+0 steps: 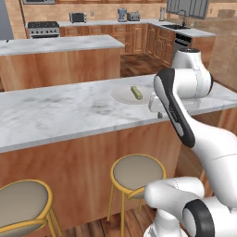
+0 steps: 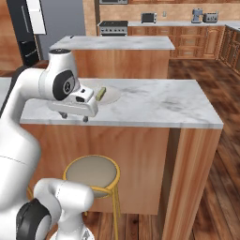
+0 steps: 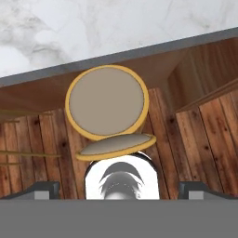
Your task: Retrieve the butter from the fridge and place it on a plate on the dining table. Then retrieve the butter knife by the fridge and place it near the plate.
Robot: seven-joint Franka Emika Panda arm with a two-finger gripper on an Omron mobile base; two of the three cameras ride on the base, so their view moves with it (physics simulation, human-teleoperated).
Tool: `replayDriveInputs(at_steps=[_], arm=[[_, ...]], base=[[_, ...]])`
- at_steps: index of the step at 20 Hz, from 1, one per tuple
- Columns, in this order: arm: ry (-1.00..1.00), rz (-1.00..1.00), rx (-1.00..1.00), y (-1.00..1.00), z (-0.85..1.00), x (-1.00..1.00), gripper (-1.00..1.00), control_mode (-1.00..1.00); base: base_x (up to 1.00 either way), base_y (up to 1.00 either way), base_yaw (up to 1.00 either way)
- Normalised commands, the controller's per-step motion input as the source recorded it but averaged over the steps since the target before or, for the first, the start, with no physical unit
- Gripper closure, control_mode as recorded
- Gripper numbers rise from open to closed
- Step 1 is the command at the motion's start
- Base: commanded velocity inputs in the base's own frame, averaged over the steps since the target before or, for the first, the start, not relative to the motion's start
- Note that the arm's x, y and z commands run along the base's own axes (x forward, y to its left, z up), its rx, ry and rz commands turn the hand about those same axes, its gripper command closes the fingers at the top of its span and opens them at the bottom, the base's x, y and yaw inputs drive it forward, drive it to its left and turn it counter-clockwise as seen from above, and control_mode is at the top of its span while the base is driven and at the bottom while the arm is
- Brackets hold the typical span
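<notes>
Butter [image 1: 136,92] lay on the plate [image 1: 121,96] right of centre in the left base view, on the marble top of the dining table [image 1: 55,111], which ran across the middle of the frame. The gripper [image 1: 160,114] hung at the table's near edge, just right of the plate and lower in the frame, largely hidden behind the arm's dark-striped link. Two gold-legged stools [image 1: 137,172] stood below the table, along the bottom of the frame.

In the right base view the butter [image 2: 101,93] sat tilted on the plate [image 2: 111,95] in the upper middle of the frame. The gripper [image 2: 74,117] hovered left of and below it, over the table's [image 2: 154,104] near edge, its fingers [image 2: 85,119] pointing down, set wide apart and holding nothing. The fridge [image 2: 26,35] stood in the upper left corner. One stool [image 2: 91,176] stood below the table.

In the hand view the finger tips [image 3: 42,189] stood far apart at the bottom corners, empty between them. A stool [image 3: 107,101] seat filled the centre, over the wood floor [image 3: 204,144], with the table's marble edge [image 3: 116,23] across the top.
</notes>
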Motion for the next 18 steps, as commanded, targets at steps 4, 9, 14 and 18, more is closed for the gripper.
replayDriveInputs(at_steps=[4, 9, 14, 18], arm=[[0.0, 0.0, 0.0, 0.0, 0.0, -0.02, -1.0, 1.0], [0.0, 0.0, 0.0, 0.0, 0.0, 0.0, -1.0, 1.0], [0.0, 0.0, 0.0, 0.0, 0.0, 0.0, -1.0, 1.0], [0.0, 0.0, 0.0, 0.0, 0.0, 0.0, -1.0, 1.0]], base=[[0.0, -0.01, 0.0], [-0.06, -0.79, 0.02], [-0.2, -1.0, 0.0], [-0.18, -1.0, 0.0]])
